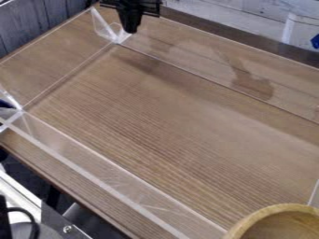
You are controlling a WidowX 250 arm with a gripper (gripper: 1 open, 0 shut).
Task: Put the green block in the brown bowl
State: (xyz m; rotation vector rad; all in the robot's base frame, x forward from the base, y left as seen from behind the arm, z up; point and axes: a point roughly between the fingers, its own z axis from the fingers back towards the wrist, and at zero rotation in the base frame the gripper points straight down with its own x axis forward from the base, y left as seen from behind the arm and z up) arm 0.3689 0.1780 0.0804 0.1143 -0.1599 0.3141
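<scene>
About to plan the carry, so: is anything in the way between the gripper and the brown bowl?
Nothing visible. The wooden tabletop between the gripper at the far corner and the brown bowl at the near right edge is bare. The green block itself does not show in this view.

No readable text, label, brand, number or sign is showing anywhere in the view: nothing on the wood-grain tabletop (pixel 174 131), on the clear plastic walls (pixel 75 154) standing around it, on the light tan wooden bowl (pixel 277 224) at the bottom edge, or on the black gripper (pixel 130 21) at the top.
</scene>
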